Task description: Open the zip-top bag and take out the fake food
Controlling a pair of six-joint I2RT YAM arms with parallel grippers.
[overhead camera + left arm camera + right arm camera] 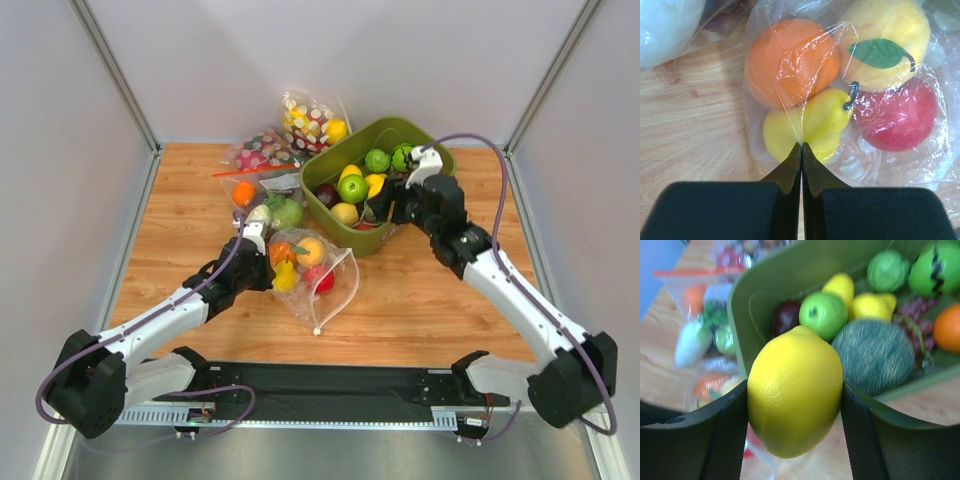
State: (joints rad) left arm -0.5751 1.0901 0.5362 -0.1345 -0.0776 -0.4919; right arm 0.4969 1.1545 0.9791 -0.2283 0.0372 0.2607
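Clear crinkly film: the zip-top bag [340, 290] lies floppy on the wooden desk [430, 300], just in front of the olive plastic bin [335, 225]. My left claw [801, 146] is pressed together, tips pinching a fold of that film. Glossy fake food [310, 252] sits inside the bag: round orange [790, 62], yellow pear [805, 127], peach [890, 35] with a green leaf, red fruit [897, 117]. My right claw [795, 395] pinches a smooth, faintly dimpled yellow lemon [795, 370] between dark ribbed pads [730, 440], close to the bin's wall.
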